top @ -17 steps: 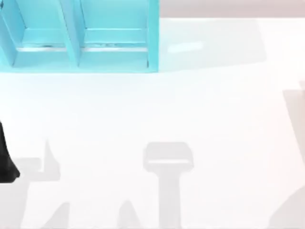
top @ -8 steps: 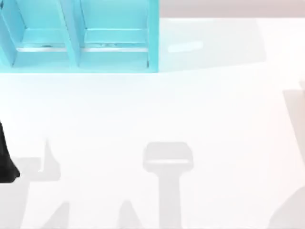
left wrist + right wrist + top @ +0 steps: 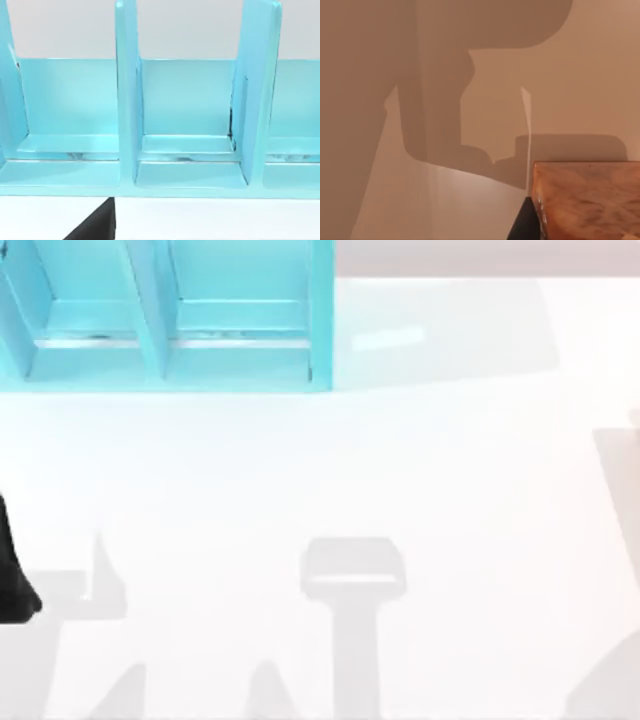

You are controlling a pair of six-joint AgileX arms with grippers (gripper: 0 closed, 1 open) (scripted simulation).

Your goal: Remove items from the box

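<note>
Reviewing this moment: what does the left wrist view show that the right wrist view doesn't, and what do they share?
Left wrist view alone: the blue box, with upright dividers splitting it into compartments; the compartments seen here hold nothing. A dark part of the arm sits at the frame's lower edge.

Right wrist view alone: an orange-brown carton close to the camera, with a dark finger of the right gripper against its side, and arm shadows across the surface.

Shared: the pale table.

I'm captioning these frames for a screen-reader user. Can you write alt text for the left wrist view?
A light blue box with upright dividers forms open compartments, seen from the front, and the compartments visible here hold nothing. It stands on a white table, with a dark part of the arm at the lower edge.
</note>
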